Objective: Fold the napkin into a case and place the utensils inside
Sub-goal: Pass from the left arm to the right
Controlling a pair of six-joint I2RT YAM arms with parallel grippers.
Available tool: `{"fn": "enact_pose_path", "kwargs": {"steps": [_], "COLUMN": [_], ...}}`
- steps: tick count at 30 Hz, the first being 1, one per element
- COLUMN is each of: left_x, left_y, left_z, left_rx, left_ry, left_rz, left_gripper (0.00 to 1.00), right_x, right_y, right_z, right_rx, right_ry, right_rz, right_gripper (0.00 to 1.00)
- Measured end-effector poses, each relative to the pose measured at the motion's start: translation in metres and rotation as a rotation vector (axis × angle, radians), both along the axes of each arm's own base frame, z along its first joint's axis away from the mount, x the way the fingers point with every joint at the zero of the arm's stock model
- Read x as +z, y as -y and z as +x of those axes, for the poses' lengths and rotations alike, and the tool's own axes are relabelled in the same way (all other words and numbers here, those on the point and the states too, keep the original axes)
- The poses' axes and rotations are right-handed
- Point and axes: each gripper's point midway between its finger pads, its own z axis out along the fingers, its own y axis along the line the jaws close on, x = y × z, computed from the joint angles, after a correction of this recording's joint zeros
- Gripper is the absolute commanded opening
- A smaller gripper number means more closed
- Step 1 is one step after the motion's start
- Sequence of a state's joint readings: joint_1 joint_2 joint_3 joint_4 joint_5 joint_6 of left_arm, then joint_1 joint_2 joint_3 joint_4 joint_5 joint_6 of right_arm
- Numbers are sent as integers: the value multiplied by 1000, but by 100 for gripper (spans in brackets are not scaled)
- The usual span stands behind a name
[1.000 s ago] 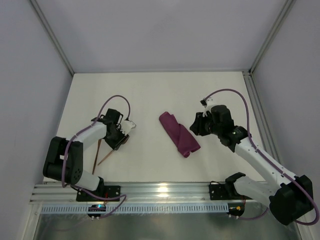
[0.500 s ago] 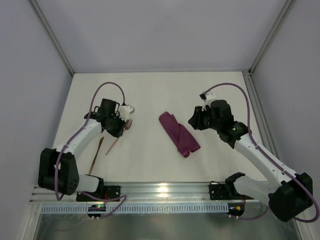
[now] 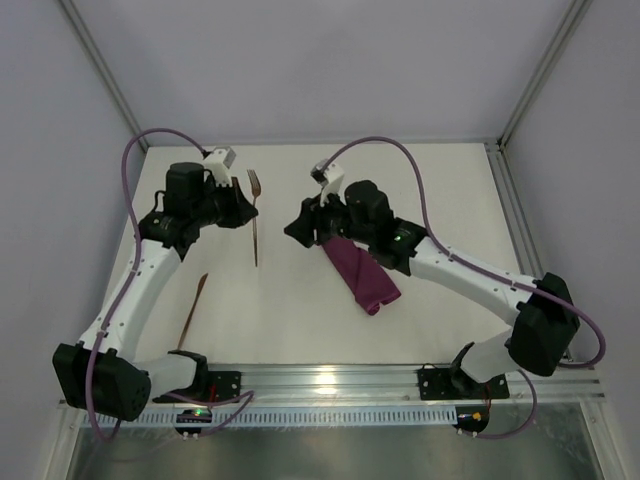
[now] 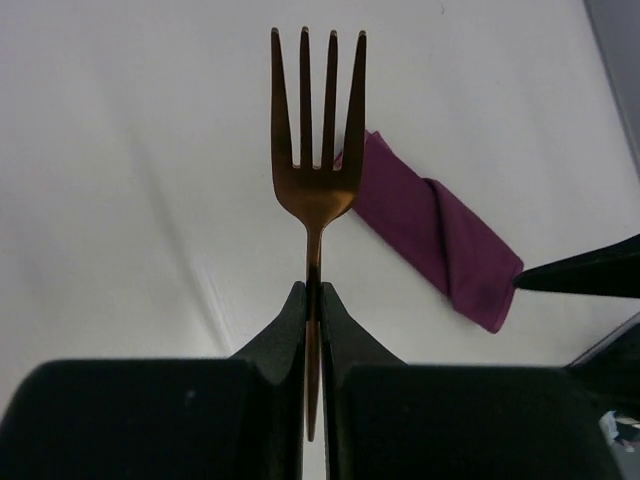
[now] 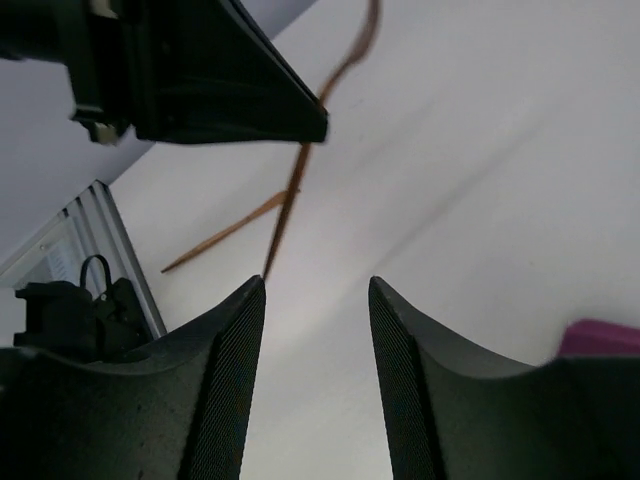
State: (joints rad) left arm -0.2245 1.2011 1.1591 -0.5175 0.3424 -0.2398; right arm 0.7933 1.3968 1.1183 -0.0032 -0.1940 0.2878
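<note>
Your plum-purple napkin (image 3: pixel 358 270) folded into a narrow oblong pouch, lying slantwise mid-worktop (image 3: pixel 300 330), your copper four-tined fork (image 4: pixel 315 180) pinched by its handle in your left hand (image 4: pixel 312 300), tines pointing away, a second slim copper utensil (image 3: pixel 194 310) lying flat near the left edge.

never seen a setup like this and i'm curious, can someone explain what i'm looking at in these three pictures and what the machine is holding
These are two robot arms bolted at the near edge of a white table. The wide picture looks down from above. The other two come from small cameras on each arm's wrist, so the dark shapes at the bottom are that arm's own tool. The left tool is pinched shut on a copper fork, held above the table. The right tool is open and empty, near the folded purple napkin. One more slim copper utensil lies on the table at the left.
</note>
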Motion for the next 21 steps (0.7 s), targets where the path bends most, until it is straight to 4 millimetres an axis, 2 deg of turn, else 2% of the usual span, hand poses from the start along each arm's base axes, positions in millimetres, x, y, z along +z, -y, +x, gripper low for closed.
{"fn": "enact_pose_path", "kwargs": {"steps": [3,6,10,14,16,17,20,21], "left_x": [1,6,14,15,16,16,18,18], "left_y": [6,10,12,14,14,14,15,14], "left_z": [-2,-2,0,0,0,0,1,0], "left_rx": [33,55,74,81,86,88,88,86], "left_ry": [-61,-85,-85,-97,-104,-106,-103,-103], "left_rz": [-83,-129,-171,-194,-203,-209,-217,-217], "left_gripper": [0,0,0,0,0,0,0,0], "right_x": [17,23,3,-23,-29,-30,-31,-32], "right_y": [-45,-74,-93,-96,-96,-96,-98,-98], "right_z": [-2,0,1,7,9,9,9,10], "right_rx": [78,117,132,98,87,85,88,79], "right_ry": [27,35,-14,-59,-68,-71,-82,-87], "right_rz": [48,84,78,36,26,26,32,32], "right_gripper": [53,53,53,52,44,27,3,3]}}
